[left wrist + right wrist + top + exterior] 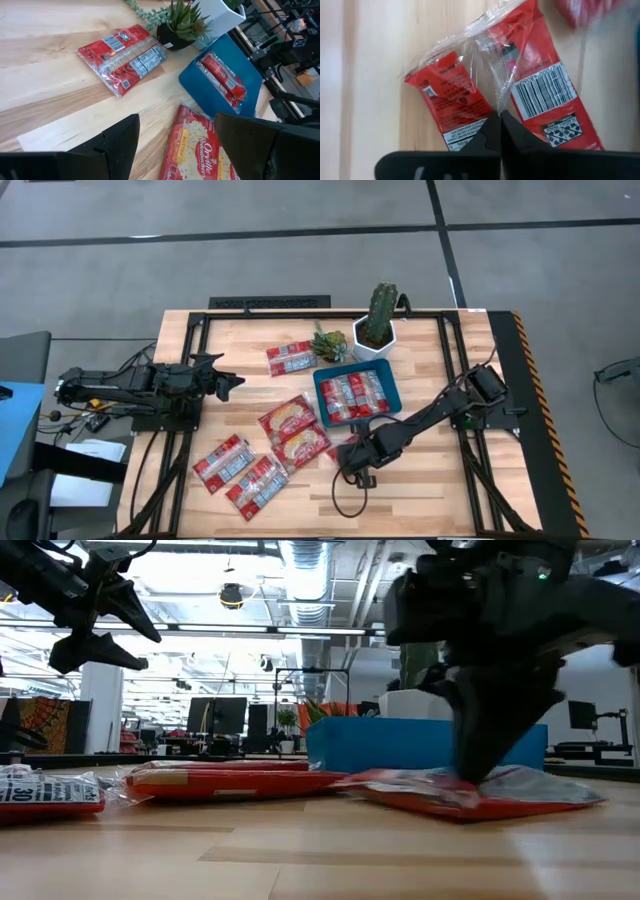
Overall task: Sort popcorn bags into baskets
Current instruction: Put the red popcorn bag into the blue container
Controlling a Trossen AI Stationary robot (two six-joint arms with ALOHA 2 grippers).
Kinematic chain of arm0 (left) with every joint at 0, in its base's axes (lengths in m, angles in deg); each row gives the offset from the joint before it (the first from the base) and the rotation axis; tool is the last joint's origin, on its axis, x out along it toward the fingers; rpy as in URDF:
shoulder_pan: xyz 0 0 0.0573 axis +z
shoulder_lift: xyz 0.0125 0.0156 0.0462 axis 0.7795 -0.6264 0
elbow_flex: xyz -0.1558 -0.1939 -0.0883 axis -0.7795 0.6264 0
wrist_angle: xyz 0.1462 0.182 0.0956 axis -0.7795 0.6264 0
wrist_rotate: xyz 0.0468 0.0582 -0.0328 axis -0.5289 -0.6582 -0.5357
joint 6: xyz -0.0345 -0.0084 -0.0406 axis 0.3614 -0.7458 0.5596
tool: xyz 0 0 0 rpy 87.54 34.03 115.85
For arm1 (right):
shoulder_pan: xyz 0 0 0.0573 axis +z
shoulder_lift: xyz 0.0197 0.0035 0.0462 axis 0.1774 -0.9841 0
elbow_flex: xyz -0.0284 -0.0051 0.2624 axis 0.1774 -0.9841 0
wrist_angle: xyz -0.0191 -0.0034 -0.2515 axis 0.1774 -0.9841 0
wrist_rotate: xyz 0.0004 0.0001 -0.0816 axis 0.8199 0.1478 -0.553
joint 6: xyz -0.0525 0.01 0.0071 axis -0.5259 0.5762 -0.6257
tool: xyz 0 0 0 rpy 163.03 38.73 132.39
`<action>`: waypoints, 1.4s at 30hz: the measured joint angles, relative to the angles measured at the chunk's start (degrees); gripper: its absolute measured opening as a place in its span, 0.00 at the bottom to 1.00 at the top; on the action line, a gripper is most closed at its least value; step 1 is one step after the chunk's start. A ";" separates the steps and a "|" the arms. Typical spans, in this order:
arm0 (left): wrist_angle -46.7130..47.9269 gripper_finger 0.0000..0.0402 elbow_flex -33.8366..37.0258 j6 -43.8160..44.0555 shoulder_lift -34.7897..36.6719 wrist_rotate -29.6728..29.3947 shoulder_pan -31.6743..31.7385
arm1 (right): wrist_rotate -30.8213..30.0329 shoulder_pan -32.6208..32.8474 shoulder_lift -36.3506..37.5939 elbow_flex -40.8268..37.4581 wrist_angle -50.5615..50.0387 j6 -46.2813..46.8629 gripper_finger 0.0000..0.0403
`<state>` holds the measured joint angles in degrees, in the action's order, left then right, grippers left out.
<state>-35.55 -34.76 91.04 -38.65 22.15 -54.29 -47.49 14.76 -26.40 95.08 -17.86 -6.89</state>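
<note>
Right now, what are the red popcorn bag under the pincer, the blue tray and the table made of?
The popcorn bag looks wrapped in thin clear plastic film: it is shiny and crinkles where the right pincer pinches it. The blue tray seems to be smooth matte plastic, one even colour with rounded corners. The table looks like pale wooden planks, with visible grain and seams.

Red popcorn bags (257,465) lie flat, scattered across the frame's lower centre and left. The teal tray (391,385), right of centre, holds two more.
</note>
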 joint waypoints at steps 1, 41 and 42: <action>-0.01 0.61 0.00 0.00 -0.02 -0.01 0.00 | 0.36 0.01 0.63 0.13 -0.19 0.31 0.01; -0.01 0.61 0.00 -0.75 -0.02 -0.09 0.00 | -17.61 -20.40 23.81 1.26 -20.14 58.41 0.01; -0.01 0.61 0.00 -0.93 0.00 -0.10 0.00 | -17.68 -20.84 23.07 1.26 -20.09 59.52 0.01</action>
<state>-35.57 -34.76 90.11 -38.65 22.06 -54.29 -65.17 -6.08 -3.33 96.34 -37.95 52.63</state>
